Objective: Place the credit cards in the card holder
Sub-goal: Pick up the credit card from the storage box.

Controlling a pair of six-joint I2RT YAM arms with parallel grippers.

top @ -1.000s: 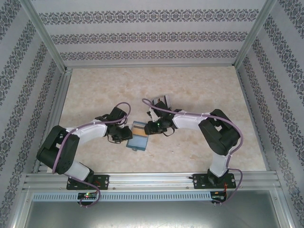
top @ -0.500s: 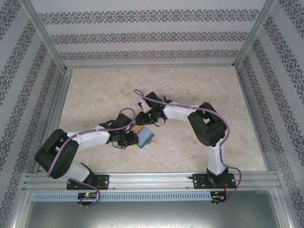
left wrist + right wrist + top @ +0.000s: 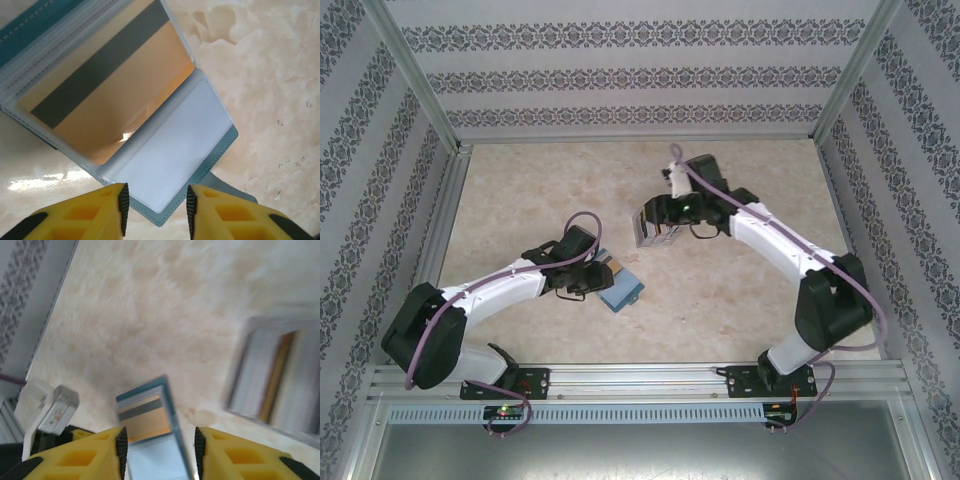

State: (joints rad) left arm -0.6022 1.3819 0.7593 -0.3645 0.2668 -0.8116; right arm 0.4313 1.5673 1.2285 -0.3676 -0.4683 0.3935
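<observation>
The teal-blue card holder point(image 3: 215, 160) lies open on the table, its pale blue inside point(image 3: 170, 155) facing up. An orange-brown credit card point(image 3: 115, 95) with a dark stripe sits in a clear pocket of its upper half. My left gripper point(image 3: 156, 207) is open, with the holder's near corner between its fingers. In the top view that gripper point(image 3: 603, 272) sits at the holder's point(image 3: 624, 291) left edge. My right gripper point(image 3: 159, 450) is open and holds nothing. It hovers by the pale grey rack point(image 3: 651, 231), and the holder point(image 3: 150, 432) lies far beneath it.
The slotted rack point(image 3: 280, 375) is blurred at the right of the right wrist view, with an orange-brown card edge point(image 3: 276, 372) standing in it. Aluminium rails and patterned walls enclose the marbled table point(image 3: 530, 190).
My right arm has swung away from the card holder, up and right to the rack. The left gripper has stayed at the holder, which has shifted a little.
</observation>
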